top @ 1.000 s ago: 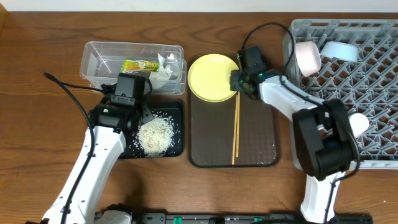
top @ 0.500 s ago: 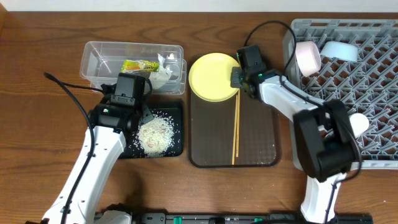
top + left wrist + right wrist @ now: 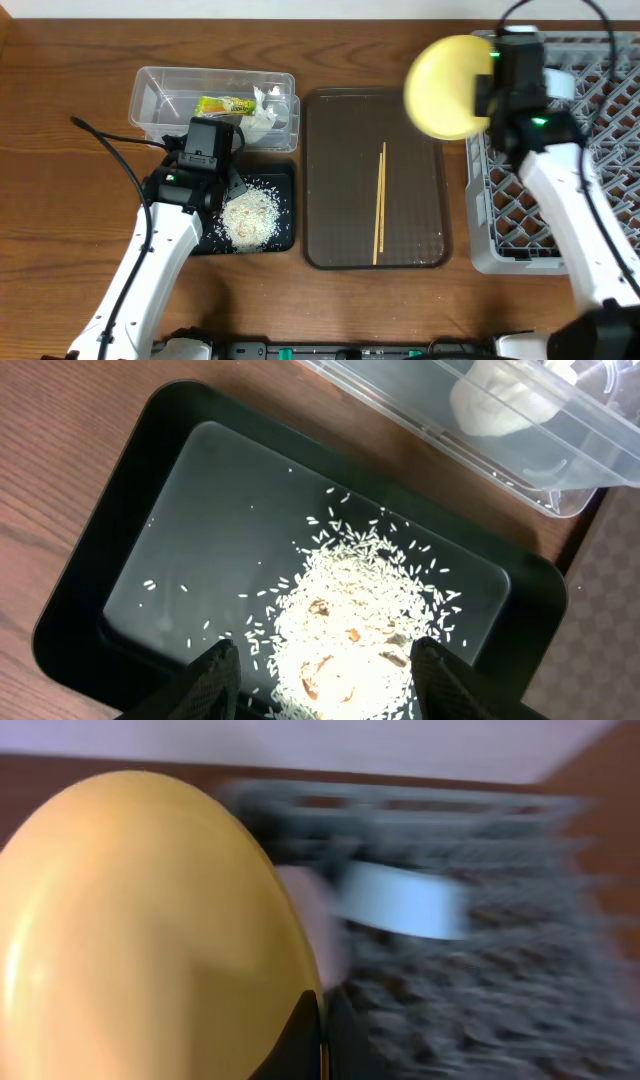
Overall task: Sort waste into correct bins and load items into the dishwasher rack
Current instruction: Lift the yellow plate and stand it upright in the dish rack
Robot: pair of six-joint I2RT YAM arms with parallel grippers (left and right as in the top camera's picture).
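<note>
The right gripper (image 3: pixel 484 95) is pinching the yellow plate (image 3: pixel 445 87) by its rim, holding it aloft beside the dishwasher rack (image 3: pixel 500 215), where that thin edge-grip is risking a slip onto the blue bowl (image 3: pixel 405 900).

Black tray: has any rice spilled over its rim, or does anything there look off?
Nothing stands out. The rice is a loose heap with stray grains, but all of it lies inside the black tray; the wooden table around it shows no grains in the left wrist view.
</note>
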